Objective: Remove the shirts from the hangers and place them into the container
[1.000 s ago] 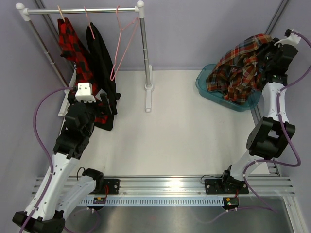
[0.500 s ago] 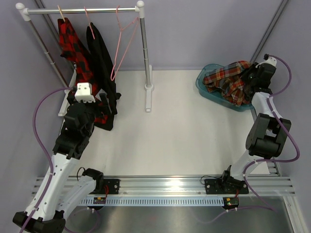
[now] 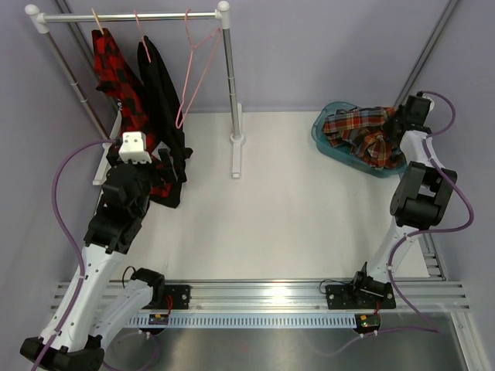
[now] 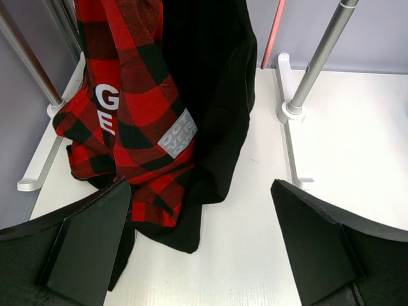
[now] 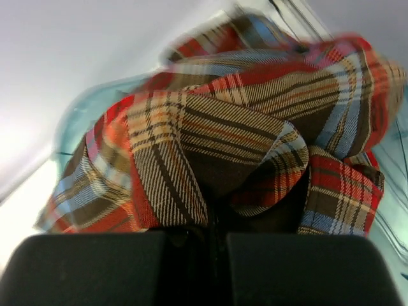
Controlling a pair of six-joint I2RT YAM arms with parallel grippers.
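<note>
at two o'clock on the white bench (image 3: 294,201), seen from above, the teal container (image 3: 322,124) holds the tartan shirt (image 3: 357,130), crumpled inside with some cloth over the near rim. the right arm (image 3: 421,197) reaches to the tub's three o'clock side, its jaws buried in the fabric. at eleven o'clock a white rail (image 3: 131,15) carries the red-and-black check shirt (image 3: 116,77) and the black shirt (image 3: 162,93) on pink hangers (image 3: 138,19), with a bare pink hanger (image 3: 193,69) just beside them at one o'clock of the black one. the left arm (image 3: 116,216) points at the two hanging shirts from six o'clock.

in the left wrist view the left jaws stand wide apart, gripping nothing. both hanging shirts fill the ten-to-twelve o'clock area, the check one with white letters lying over the black one, hems touching the bench.

in the right wrist view the right jaws are pressed together, clamped on a fold of the tartan shirt. the container wall shows at nine o'clock.
</note>
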